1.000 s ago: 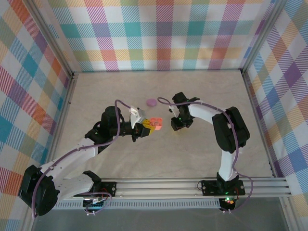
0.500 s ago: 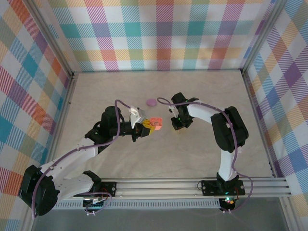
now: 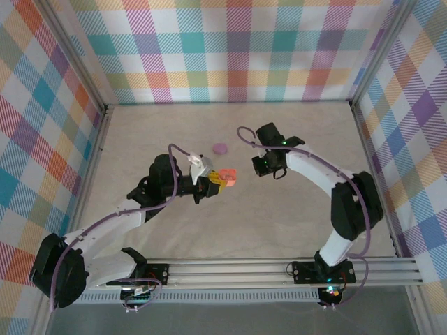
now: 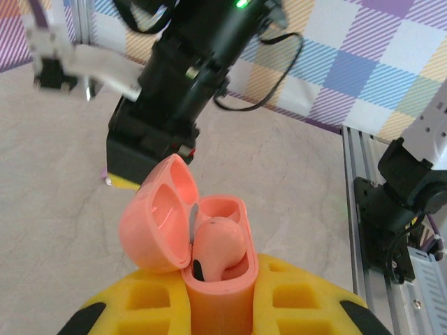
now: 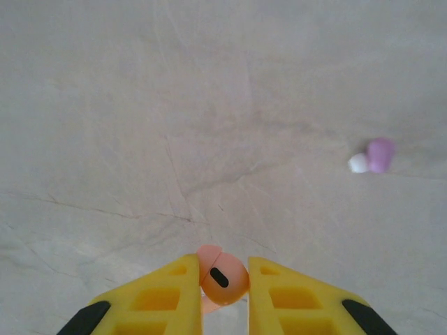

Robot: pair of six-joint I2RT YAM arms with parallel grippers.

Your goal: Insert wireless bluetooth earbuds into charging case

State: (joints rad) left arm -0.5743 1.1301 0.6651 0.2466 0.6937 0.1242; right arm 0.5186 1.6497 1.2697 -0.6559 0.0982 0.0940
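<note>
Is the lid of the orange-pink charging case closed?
No, the lid of the charging case stands open, and one earbud lies inside.

Item 1: open charging case [image 4: 218,307]. It was clamped in the left gripper [image 3: 215,183] over the table [image 3: 279,216], left of centre, with its lid to the left of the body in the left wrist view.
Item 2: seated earbud [image 4: 220,241]. It sat inside the case's nearer bay.
Item 3: held earbud [image 5: 223,279]. It was pinched between the fingers of the right gripper [image 3: 264,166], right of the case and apart from it.
Item 4: second case [image 3: 221,148]. It lay on the table behind the left gripper, toward the back wall.
Item 5: loose earbud [image 5: 377,155]. It lay on the table ahead and right of the right gripper.
</note>
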